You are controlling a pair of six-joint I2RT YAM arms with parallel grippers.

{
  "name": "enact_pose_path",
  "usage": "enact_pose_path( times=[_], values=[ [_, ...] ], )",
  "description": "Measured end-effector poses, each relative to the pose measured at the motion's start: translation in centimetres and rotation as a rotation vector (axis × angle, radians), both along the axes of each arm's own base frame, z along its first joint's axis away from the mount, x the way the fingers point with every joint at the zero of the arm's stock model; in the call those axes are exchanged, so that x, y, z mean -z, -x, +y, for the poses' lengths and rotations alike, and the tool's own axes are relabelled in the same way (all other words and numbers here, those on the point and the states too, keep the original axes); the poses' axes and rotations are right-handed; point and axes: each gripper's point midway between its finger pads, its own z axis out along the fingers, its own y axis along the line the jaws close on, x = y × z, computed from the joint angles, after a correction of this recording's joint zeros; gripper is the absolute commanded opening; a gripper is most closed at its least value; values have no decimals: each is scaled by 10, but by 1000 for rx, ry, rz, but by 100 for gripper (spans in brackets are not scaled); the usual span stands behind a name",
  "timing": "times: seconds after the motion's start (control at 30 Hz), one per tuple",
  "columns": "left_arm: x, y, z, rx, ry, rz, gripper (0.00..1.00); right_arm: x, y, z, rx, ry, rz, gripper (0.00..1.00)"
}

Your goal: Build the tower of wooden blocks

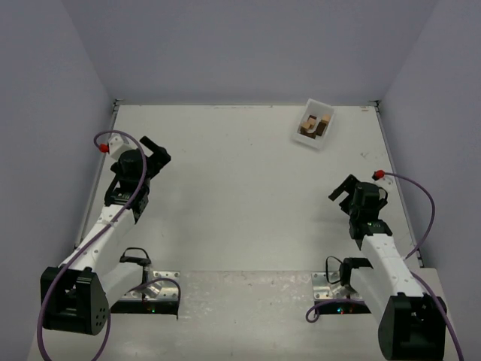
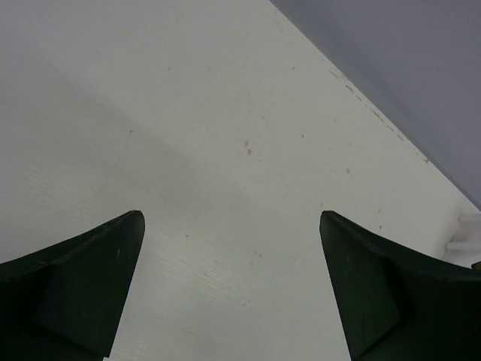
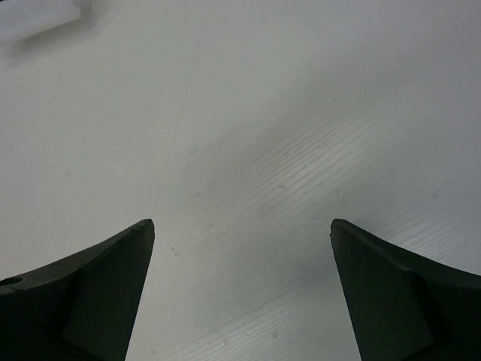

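Observation:
The wood blocks (image 1: 313, 125), some dark brown and some light tan, lie huddled inside a small white tray (image 1: 325, 113) at the back right of the table. My left gripper (image 1: 155, 150) hovers over the left side of the table, far from the tray, and is open. In the left wrist view that gripper (image 2: 229, 218) has only bare table between its dark fingers (image 2: 75, 286). My right gripper (image 1: 342, 189) stands open at the right, a short way in front of the tray. Bare table also shows inside the right gripper (image 3: 240, 223).
Grey walls close in the white table (image 1: 240, 188) at the back and both sides. A corner of the tray (image 2: 467, 233) peeks in at the right edge of the left wrist view, and the tray (image 3: 41, 15) shows blurred at the top left of the right wrist view.

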Motion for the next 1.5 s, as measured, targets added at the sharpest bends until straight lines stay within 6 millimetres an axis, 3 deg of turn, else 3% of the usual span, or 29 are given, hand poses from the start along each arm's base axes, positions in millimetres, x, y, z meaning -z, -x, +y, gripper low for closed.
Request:
enact_pose_path(
  times=[0.2, 0.43, 0.57, 0.67, 0.83, 0.9, 1.0, 1.07, 1.2, 1.27, 1.37, 1.4, 1.5],
  values=[
    [2, 0, -1, 3, 1, 7, 100, -2, -2, 1, 25, -26, -56, 99],
    [11, -2, -1, 4, 0, 34, 100, 9, -3, 5, -2, -37, -23, 99],
    [18, -3, -1, 7, -1, 55, 100, -1, -26, 10, -50, -45, 37, 99],
    [18, -3, -1, 5, -1, 56, 100, -26, -67, 17, -106, -61, 50, 99],
    [17, -3, -2, 7, -1, 55, 100, -87, -181, 19, -164, -62, 15, 98],
    [16, -3, -2, 9, 0, 53, 100, -108, -225, 18, -184, -53, -16, 93],
    [15, -3, -2, 8, 0, 50, 100, -118, -281, 15, -202, -29, -43, 90],
    [15, -4, -1, 6, -1, 50, 100, -101, -303, 12, -207, -14, -16, 87],
    [15, -4, -1, 5, -1, 51, 100, -43, -316, 8, -222, 0, 123, 79],
    [17, -4, -1, 5, -2, 56, 100, -16, -318, 6, -225, 6, 178, 65],
    [18, -4, -1, 5, -2, 61, 100, 18, -307, 2, -216, 21, 267, 45],
    [18, -4, -1, 5, -2, 61, 100, 26, -302, 0, -211, 30, 290, 39],
    [18, -5, -1, 5, -2, 60, 100, 40, -291, -5, -197, 61, 327, 10]
  ],
)
